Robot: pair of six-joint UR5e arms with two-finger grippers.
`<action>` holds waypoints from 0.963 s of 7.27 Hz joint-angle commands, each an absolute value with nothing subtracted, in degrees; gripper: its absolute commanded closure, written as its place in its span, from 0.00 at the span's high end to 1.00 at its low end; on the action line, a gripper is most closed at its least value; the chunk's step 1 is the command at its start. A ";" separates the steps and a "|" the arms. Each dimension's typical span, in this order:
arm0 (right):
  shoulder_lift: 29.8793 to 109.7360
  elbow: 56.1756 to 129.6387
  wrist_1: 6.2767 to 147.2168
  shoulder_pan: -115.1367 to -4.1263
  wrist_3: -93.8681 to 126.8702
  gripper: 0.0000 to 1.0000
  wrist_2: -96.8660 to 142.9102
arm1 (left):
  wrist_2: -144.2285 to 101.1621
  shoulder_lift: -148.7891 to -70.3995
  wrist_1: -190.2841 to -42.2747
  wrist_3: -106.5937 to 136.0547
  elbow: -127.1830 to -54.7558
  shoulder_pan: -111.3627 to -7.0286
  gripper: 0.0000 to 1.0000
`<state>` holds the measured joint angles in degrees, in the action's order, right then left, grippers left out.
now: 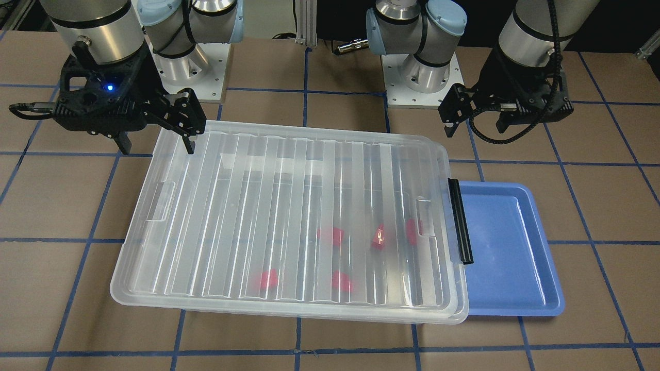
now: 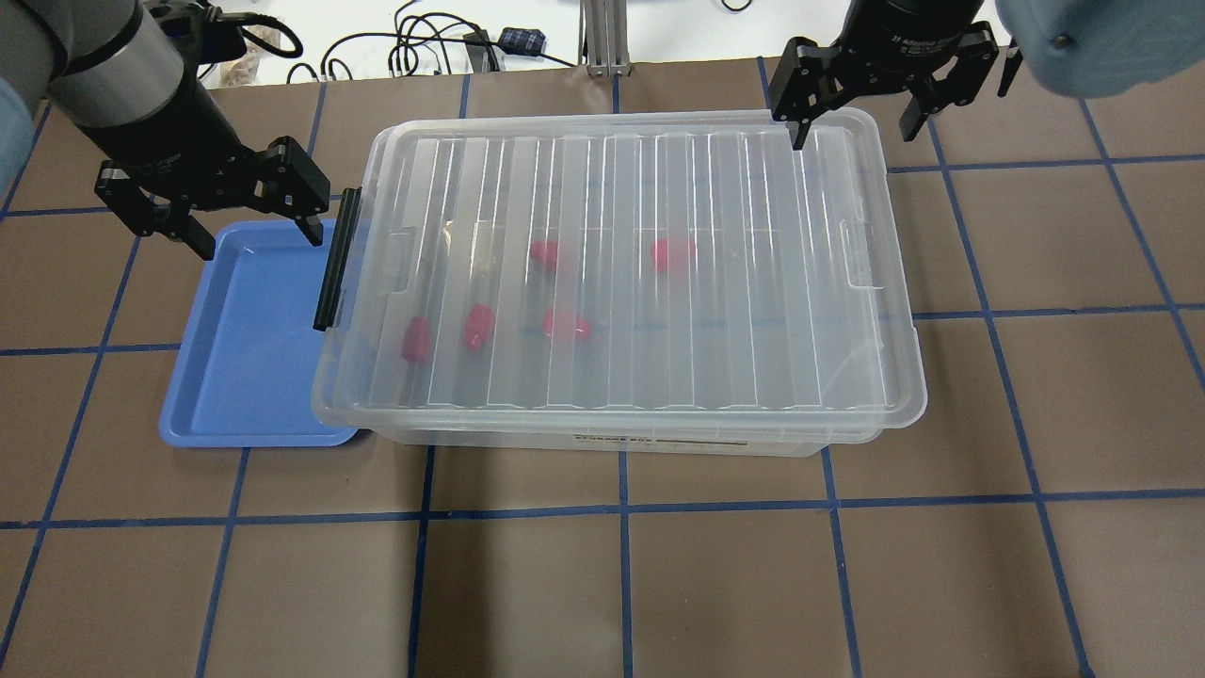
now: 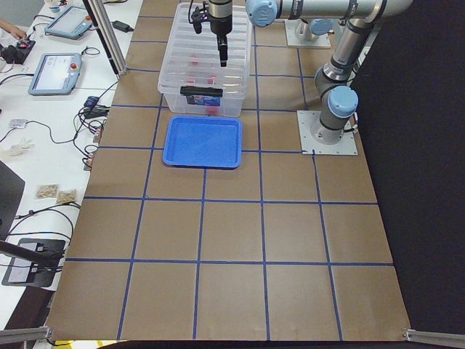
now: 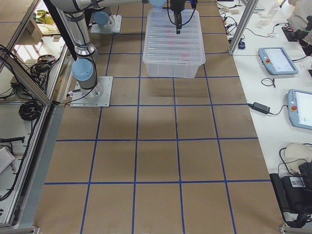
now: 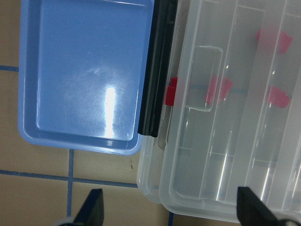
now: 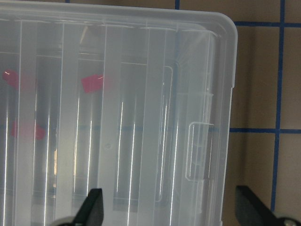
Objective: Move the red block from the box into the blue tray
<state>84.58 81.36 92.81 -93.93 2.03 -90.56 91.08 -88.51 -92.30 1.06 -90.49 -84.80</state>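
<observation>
The box (image 2: pixel 715 282) is a clear bin with its ribbed lid lying on it and a black latch bar (image 2: pixel 337 259) at its left end. Several red blocks show blurred through the lid, one of them a red block (image 2: pixel 477 326) near the latch end. The blue tray (image 2: pixel 249 358) lies empty against that end. My left gripper (image 2: pixel 259 237) is open and empty, above the tray's far edge beside the latch. My right gripper (image 2: pixel 855 132) is open and empty, over the box's far right corner. The left wrist view shows the tray (image 5: pixel 84 70), the latch (image 5: pixel 157 70) and a red block (image 5: pixel 172 89).
The table is brown with blue grid lines. The two arm bases (image 1: pixel 420 77) stand on the near side of the box. Cables and an aluminium post (image 2: pixel 602 38) lie beyond the far edge. The side views show screens and cables on a side bench (image 3: pixel 51 73).
</observation>
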 commanded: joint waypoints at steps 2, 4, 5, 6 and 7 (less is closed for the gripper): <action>84.55 81.65 92.81 -93.69 1.67 1.00 -90.79 | 91.23 -89.12 -92.29 0.97 -90.61 -84.73 1.00; 84.55 81.39 93.07 -93.69 1.67 1.00 -90.79 | 91.41 -89.56 -92.02 0.97 -90.53 -84.64 1.00; 84.55 81.30 92.82 -91.86 1.58 1.00 -90.70 | 91.32 -89.56 -92.02 1.05 -90.53 -84.64 1.00; 84.64 81.73 92.64 -89.41 1.32 1.00 -90.27 | 91.32 -89.56 -92.02 1.32 -90.53 -84.64 1.00; 84.03 82.17 93.25 -88.43 -1.20 1.00 -90.44 | 91.58 -89.56 -92.02 1.23 -90.44 -84.64 1.00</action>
